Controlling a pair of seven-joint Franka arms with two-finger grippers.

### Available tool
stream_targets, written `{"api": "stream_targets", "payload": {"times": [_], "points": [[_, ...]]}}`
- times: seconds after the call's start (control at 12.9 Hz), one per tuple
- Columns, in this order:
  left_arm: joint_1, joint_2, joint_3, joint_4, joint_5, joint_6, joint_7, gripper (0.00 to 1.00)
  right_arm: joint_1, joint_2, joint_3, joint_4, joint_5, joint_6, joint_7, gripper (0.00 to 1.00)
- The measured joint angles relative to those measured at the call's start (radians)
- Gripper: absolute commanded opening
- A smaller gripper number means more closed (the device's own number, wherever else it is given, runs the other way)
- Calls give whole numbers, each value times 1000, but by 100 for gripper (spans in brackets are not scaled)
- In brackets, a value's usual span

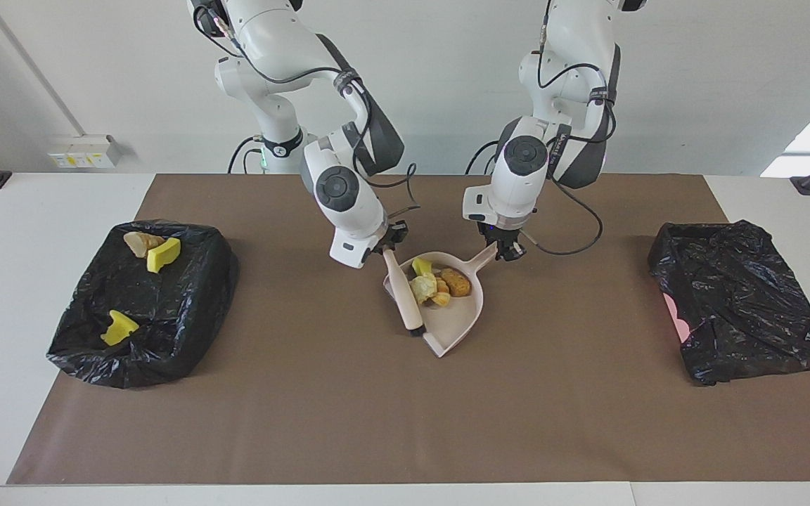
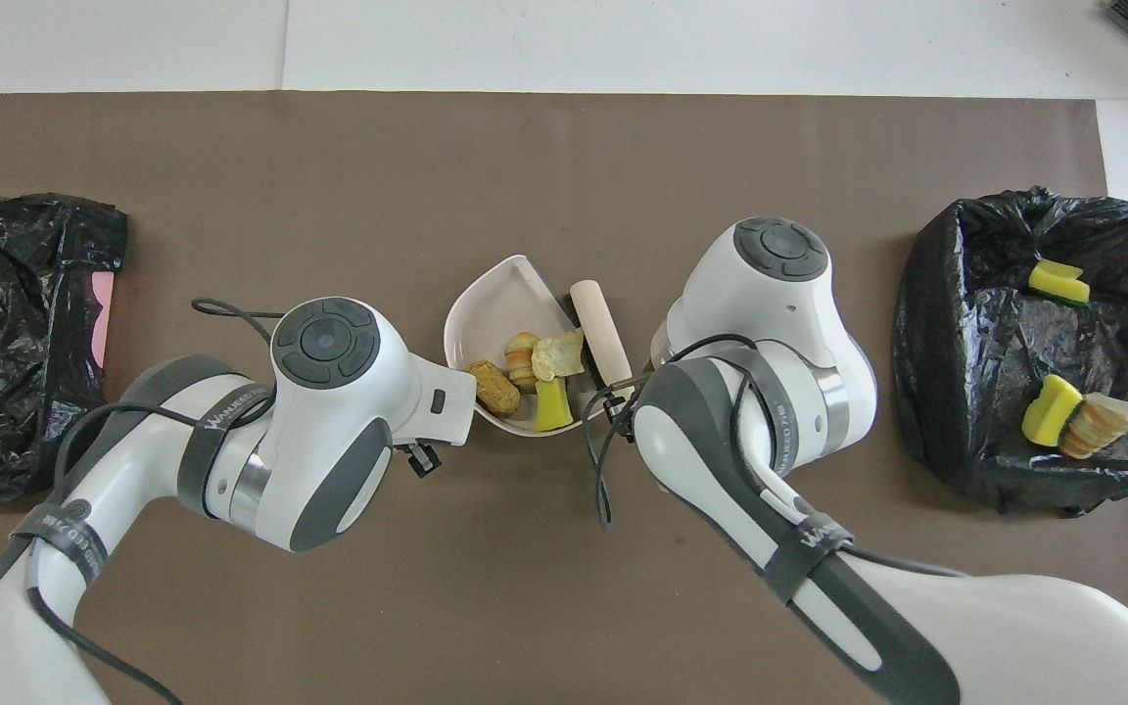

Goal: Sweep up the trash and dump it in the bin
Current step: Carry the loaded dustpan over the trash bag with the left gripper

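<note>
- Facing view: the right gripper (image 1: 385, 247) is clamped on the handle of a beige wooden brush (image 1: 402, 294), whose dark bristle end rests at the side wall of the pale pink plastic dustpan (image 1: 455, 322).
- The left gripper (image 1: 508, 250) is closed on the dustpan's handle.
- Four lumps of trash (image 1: 439, 282), yellow sponge and brown bread-like pieces, lie piled in the pan.
- Three more lumps lie in the black bag-lined bin (image 1: 145, 303) at the right arm's end; a second black bag-lined bin (image 1: 742, 301) sits at the left arm's end.
- Overhead view: the brush (image 2: 599, 329) lies along the dustpan (image 2: 486, 313), just beside the trash (image 2: 537, 376).
- Both grippers are hidden under their wrists.
- The brown mat (image 2: 525, 166) covers the table.
</note>
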Motion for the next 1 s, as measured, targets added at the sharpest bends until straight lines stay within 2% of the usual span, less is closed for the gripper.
{"api": "stream_targets", "payload": {"times": [0.23, 0.62, 0.85, 1.0], "points": [[1, 0, 3, 1, 0, 22, -37, 0, -69, -37, 0, 1, -107, -33, -13, 0], [35, -29, 12, 15, 0, 38, -79, 0, -75, -121, 1, 2, -185, -148, 49, 0], [102, -104, 14, 24, 0, 31, -92, 0, -9, -160, 8, -17, -187, -177, 258, 0], [163, -175, 17, 39, -4, -60, -108, 0, 74, -200, 13, -76, -186, -161, 391, 0]]}}
